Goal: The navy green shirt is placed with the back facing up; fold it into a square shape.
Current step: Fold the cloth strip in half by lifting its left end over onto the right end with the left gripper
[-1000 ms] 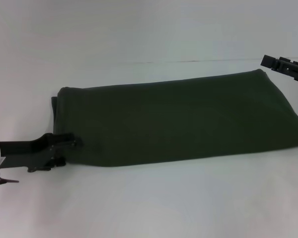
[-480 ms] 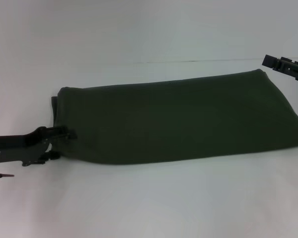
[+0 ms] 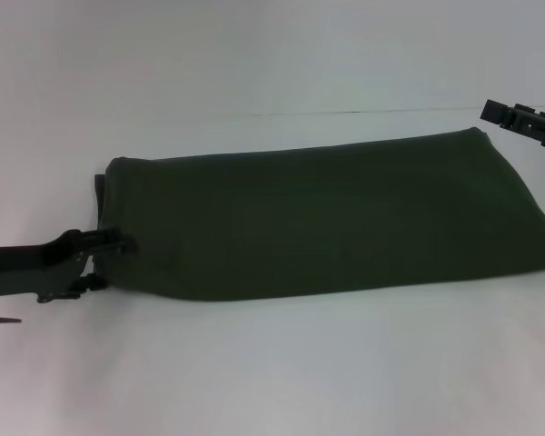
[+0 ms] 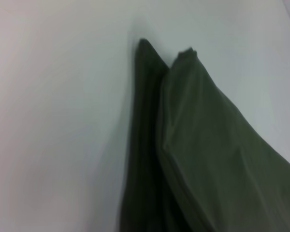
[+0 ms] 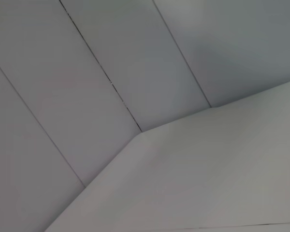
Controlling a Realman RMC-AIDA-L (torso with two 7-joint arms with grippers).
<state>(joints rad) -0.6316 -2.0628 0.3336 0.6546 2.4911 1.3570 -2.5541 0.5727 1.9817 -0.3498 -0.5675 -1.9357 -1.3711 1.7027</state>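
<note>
On white table [image 3: 272,381], navy green shirt [image 3: 327,218] lies as long folded band. Left gripper [image 3: 109,259] at its left end — finger state unclear. Right gripper [image 3: 518,118] parked beyond far right corner, state unclear. Judged next — pinch left end, fold across toward right for square.

1 shirt [image 3: 327,218], dark green, folded into long band; same one in left wrist view [image 4: 208,159], 2 layers showing at its end. 2 grippers: left gripper [image 3: 109,259] at shirt's near-left corner, right gripper [image 3: 518,118] just past shirt's far-right corner. 1 table [image 3: 272,372], white. Right wrist view: 1 wall [image 5: 87,72], 3 panel seams on it.
</note>
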